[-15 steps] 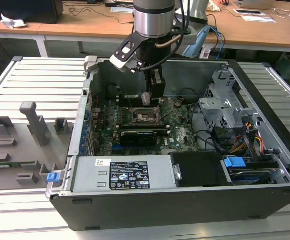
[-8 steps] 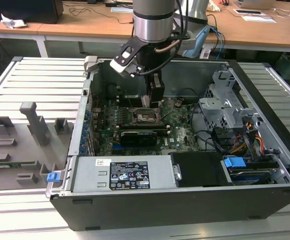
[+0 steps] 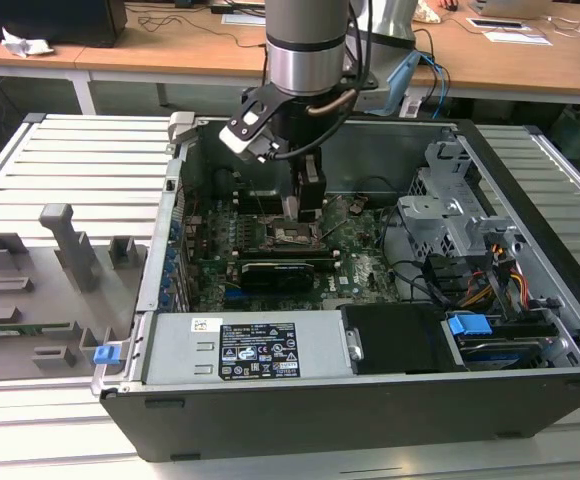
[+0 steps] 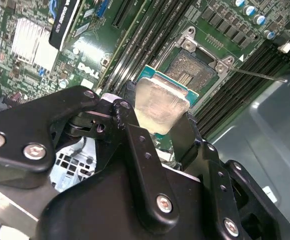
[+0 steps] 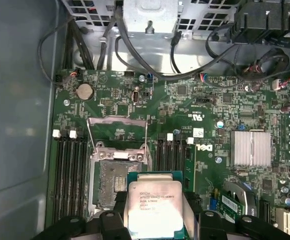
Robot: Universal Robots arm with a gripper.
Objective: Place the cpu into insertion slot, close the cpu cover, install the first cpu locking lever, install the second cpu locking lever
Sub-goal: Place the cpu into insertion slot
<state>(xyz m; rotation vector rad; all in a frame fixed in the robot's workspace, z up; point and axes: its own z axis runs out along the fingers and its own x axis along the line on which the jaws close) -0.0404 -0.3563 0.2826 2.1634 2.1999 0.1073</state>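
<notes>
The gripper point(image 5: 155, 215) is clamped on the cpu point(image 5: 154, 200), a silver-grey square with a green edge, held just over the insertion slot point(image 5: 116, 180), whose dark pin field lies bare. Beyond it the cpu cover point(image 5: 117, 120) stands raised on the green board point(image 3: 360, 265), inside the open computer case point(image 3: 390, 150)

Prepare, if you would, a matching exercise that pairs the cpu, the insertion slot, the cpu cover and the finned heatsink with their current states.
Things:
1. cpu
2. insertion slot
3. cpu cover
4. finned heatsink

States:
A. swung up and open
B. silver, ribbed with fins
C. held in the gripper, not yet seated
D. uncovered, dark pin field exposed

Pairs: 1-C; 2-D; 3-A; 4-B
</notes>
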